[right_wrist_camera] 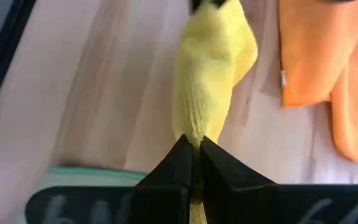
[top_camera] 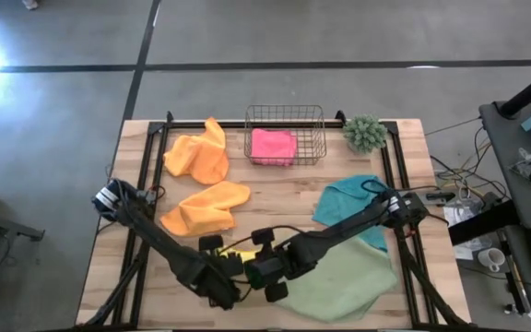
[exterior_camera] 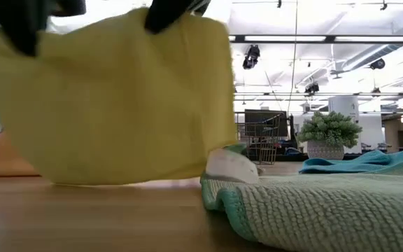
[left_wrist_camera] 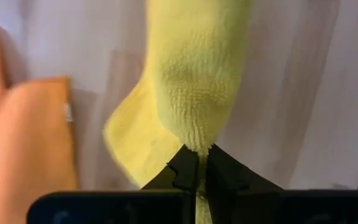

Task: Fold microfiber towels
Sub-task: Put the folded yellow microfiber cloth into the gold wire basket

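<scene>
A yellow towel point(exterior_camera: 117, 98) hangs as a sheet between my two grippers over the table's near middle. My left gripper point(left_wrist_camera: 199, 163) is shut on one upper end and my right gripper point(right_wrist_camera: 193, 149) on the other. In the high view the arms hide nearly all of the yellow towel point(top_camera: 238, 254). A light green towel point(top_camera: 348, 277) lies flat at the near right, its white tag point(exterior_camera: 229, 166) beside the yellow one. Two orange towels point(top_camera: 199, 152) point(top_camera: 206, 207) lie crumpled at the left, and a teal towel point(top_camera: 353, 207) at the right. My left gripper pinches the yellow towel's upper edge point(left_wrist_camera: 197, 144) between its two fingers, coming steeply from above. The cloth hangs below it. My right gripper pinches the same upper edge at its other end point(right_wrist_camera: 191, 135), slanting down. The towel's lower edge point(exterior_camera: 117, 180) hangs close to the table; I cannot tell if it touches.
A wire basket point(top_camera: 316, 138) at the far middle holds a pink towel point(top_camera: 273, 145). A small green plant point(top_camera: 365, 132) stands at the far right. Bare wood shows at the near left point(top_camera: 127, 286) and between the orange and teal towels.
</scene>
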